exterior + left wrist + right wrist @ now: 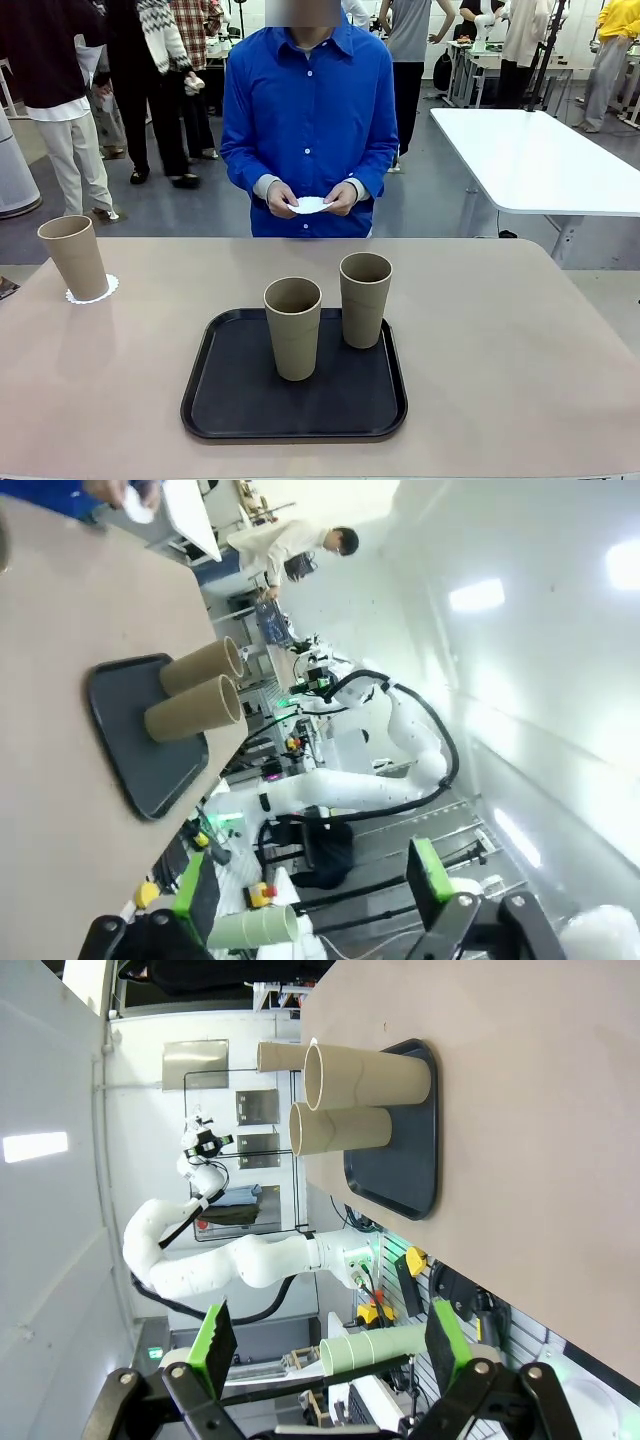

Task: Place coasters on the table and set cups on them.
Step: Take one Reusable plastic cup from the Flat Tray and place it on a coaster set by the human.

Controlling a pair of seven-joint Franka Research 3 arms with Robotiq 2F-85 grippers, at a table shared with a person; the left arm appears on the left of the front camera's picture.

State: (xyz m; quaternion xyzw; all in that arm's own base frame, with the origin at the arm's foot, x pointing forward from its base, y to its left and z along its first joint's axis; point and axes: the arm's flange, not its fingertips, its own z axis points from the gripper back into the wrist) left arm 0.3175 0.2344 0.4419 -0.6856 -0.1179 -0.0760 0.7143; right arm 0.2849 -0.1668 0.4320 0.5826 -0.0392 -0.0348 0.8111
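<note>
Coaster [310, 205] for the next place is held between the person's hands [282, 198] at 12 o'clock from the tray [230, 400], not yet laid on the table [520, 340]. One cup [73, 257] is stood on a laid coaster [100, 292] at 9 o'clock. On the tray, front cup [293, 328] and back cup [364, 299] are stood upright, long axes vertical. The front cup lies at 7 o'clock from the other and is judged nearer the left arm. Left gripper [310, 880] and right gripper [330, 1335] are seen with fingers apart and nothing between them. No brand or writing can be read.
</note>
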